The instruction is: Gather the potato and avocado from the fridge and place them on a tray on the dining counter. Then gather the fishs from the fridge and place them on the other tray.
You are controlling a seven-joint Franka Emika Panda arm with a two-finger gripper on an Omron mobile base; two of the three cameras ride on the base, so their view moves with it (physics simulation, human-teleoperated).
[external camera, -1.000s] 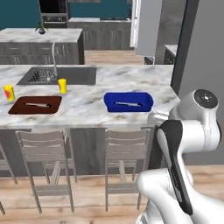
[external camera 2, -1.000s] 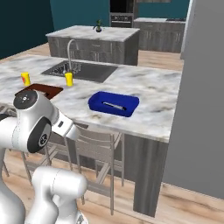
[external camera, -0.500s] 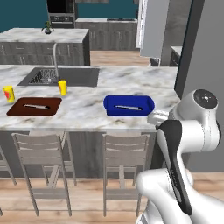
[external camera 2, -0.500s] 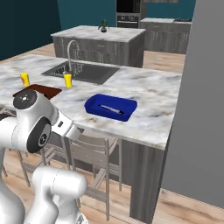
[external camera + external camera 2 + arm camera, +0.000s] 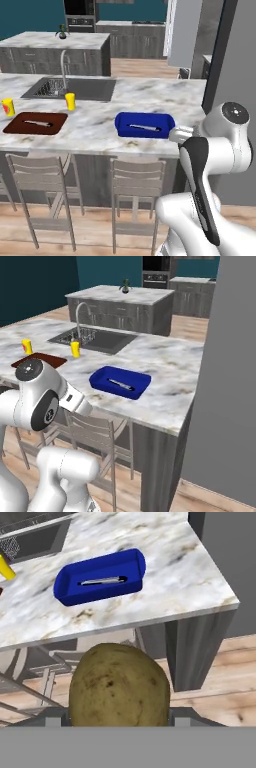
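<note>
Claw [image 5: 119, 724] first: in the hand view a big brown potato [image 5: 119, 684] sits right in front of the lens, low in the frame, wedged between the two finger tips, so I read the jaws as clamped on the potato, spread wide around it (the tips themselves are mostly hidden behind it).

Outward from there: the blue tray [image 5: 100, 577] lies ahead of and above the potato in the hand view, on the dining counter [image 5: 170, 577], back from the counter's near long edge and toward its fridge-side end. Its long axis runs roughly along that edge. A thin grey item already lies inside it, lengthwise, though I can't tell what it is.

From the left base view the same tray [image 5: 145, 124] sits just forward and left of the arm's elbow, near the front edge. The other tray [image 5: 36, 123] is well apart, toward the sink end, with a slim grey thing in it as well.

My judgement: the carry is forward and up over the near edge, then down into the blue tray. The potato should clear the rim and land beside that grey item. Avocado not seen.
</note>
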